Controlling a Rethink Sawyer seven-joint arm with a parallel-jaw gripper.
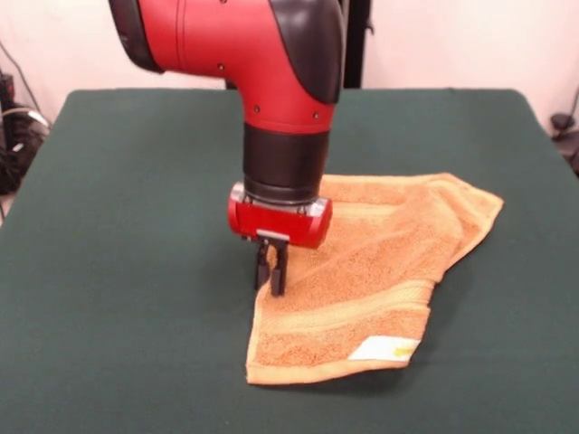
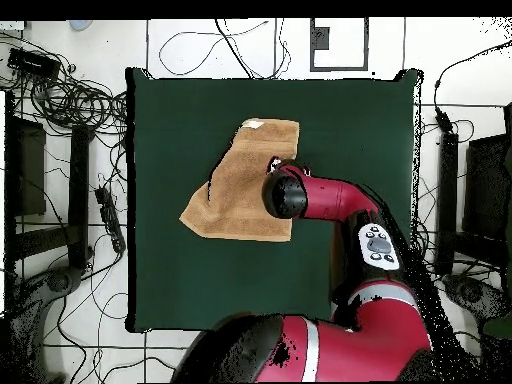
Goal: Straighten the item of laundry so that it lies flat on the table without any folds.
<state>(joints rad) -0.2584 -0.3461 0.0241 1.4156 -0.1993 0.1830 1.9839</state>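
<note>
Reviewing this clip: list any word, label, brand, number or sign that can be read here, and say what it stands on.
No text can be read in either view.
White care tag on the towel: yellowish marks, too blurred to read.
Grey button panel on the robot arm: dark buttons, no legible characters.
Hand: no label visible.
Table: no markings.

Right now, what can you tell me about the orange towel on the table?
The towel is orange-tan and fuzzy like terry cloth, with smoother woven bands near its edges and a small white tag at one corner. It is not flat: part is folded over itself, so its outline looks lopsided instead of square. It lies near the middle of the green table. The robot's gripper is down at one edge of it, fingers close together; whether they pinch the cloth is hard to tell.
</note>
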